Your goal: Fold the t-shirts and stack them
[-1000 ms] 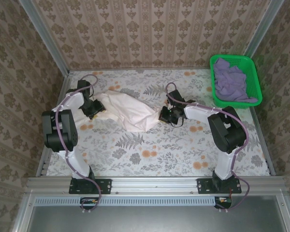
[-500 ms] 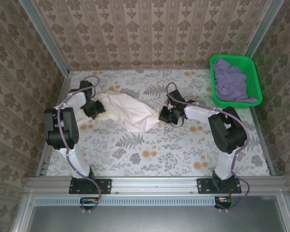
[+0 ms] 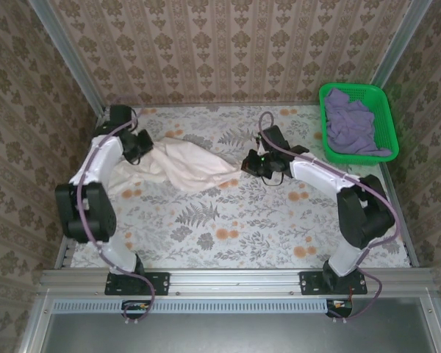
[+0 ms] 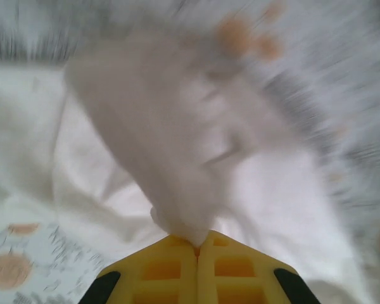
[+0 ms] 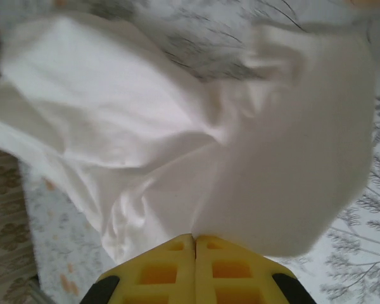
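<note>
cloth, cream t-shirt [image 3: 185, 165]: centre-left of frame, slung between left gripper [image 3: 141, 145] and right gripper [image 3: 250, 163], each pressed together on a pinch of fabric. soft, light, limp; likely sags, best taken at corners. lavender t-shirt [image 3: 350, 123]: bunched in green basket [image 3: 383, 110], upper right.

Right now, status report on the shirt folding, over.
Left gripper shut on cream t-shirt. Right gripper shut on its other end. Lavender t-shirt in green basket. Nothing blocking.
</note>
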`<state>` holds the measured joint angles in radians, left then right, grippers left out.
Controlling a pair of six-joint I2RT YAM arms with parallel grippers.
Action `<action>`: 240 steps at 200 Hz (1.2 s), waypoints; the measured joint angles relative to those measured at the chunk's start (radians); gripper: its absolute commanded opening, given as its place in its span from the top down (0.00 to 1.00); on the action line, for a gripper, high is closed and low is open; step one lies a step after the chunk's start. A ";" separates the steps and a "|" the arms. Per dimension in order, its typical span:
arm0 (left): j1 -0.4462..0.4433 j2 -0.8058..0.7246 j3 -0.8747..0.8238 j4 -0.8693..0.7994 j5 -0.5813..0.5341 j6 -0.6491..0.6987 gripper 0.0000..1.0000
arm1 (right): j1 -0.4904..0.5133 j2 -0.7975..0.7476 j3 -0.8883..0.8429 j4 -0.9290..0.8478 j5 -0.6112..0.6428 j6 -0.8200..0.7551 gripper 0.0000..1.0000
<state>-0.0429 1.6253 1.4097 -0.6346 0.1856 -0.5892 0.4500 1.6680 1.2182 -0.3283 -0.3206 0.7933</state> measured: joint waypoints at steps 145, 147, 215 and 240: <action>-0.195 -0.430 0.502 0.393 0.156 0.051 1.00 | 0.006 -0.609 0.380 -0.113 0.244 -0.341 1.00; -0.199 -0.427 0.510 0.392 0.158 0.051 1.00 | 0.006 -0.609 0.383 -0.113 0.246 -0.343 1.00; -0.205 -0.232 0.667 0.312 0.100 0.012 1.00 | -0.019 -0.404 0.592 -0.175 0.451 -0.398 1.00; -0.165 0.022 0.825 0.194 0.058 -0.037 0.81 | -0.133 -0.179 0.681 -0.243 0.468 -0.375 1.00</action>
<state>-0.2081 1.6470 2.2345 -0.4404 0.2436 -0.6258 0.3168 1.4887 1.8996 -0.5713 0.1478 0.4187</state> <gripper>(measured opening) 0.065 0.066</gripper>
